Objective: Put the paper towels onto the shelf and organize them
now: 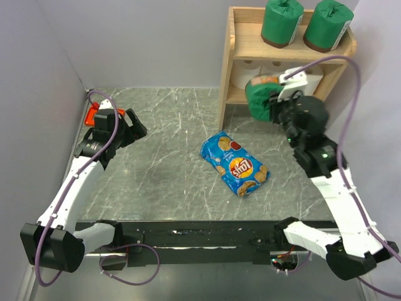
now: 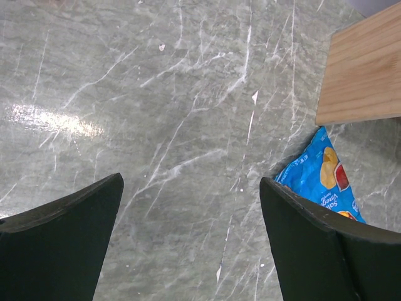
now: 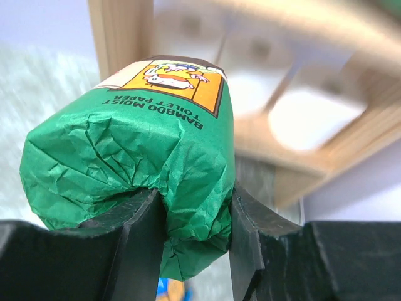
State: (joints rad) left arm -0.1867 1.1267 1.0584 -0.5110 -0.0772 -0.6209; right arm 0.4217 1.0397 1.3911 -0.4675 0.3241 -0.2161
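A: Entry: grey marbled surface (image 1: pixel 169 125); shelf (image 1: pixel 250 44) at upper right of frame. Anything held?

B: Yes, the right pincer (image 1: pixel 283 103) is clamped on a green roll (image 1: pixel 260 99), just before the lower tier. The left pincer (image 1: pixel 133 127) is apart and empty at frame left. Risk: the roll, pinched near one end, may swing and catch the side panel.
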